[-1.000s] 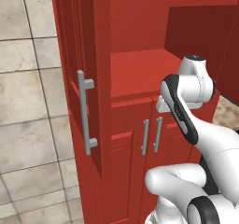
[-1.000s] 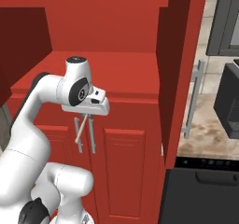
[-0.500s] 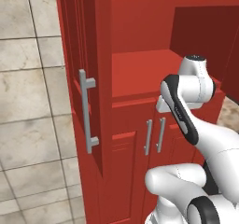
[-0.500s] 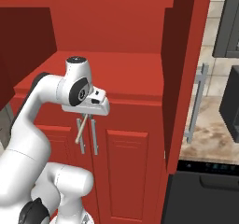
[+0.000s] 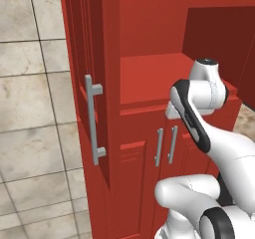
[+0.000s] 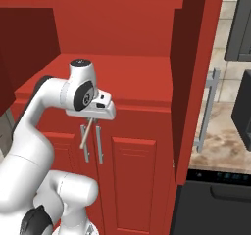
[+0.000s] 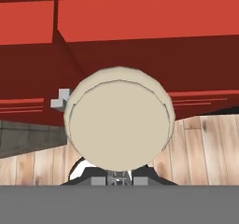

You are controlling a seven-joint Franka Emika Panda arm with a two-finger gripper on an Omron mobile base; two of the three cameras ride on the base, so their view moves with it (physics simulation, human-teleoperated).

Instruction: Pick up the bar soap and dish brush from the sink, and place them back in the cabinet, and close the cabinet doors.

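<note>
Red cabinet [image 5: 149, 78] shifted right in left view | tool [image 6: 87, 126] unmoved, grips dish brush [image 6: 85, 134]

A kitchen: tall red cabinet [image 5: 149, 83], tiled wall [image 5: 30, 108], stone counter [image 6: 220, 136], dark oven front [image 6: 215, 204].

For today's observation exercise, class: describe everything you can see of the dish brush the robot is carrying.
The dish brush is pale beige and looks like wood or plastic. In the hand view its round end faces the camera as a smooth disc with a raised rim, right in front of the fingers. In the right base view its thin straight handle hangs slanting below the shut gripper, in front of the cabinet's lower doors, apparently touching nothing else. No bristles can be made out.
</note>
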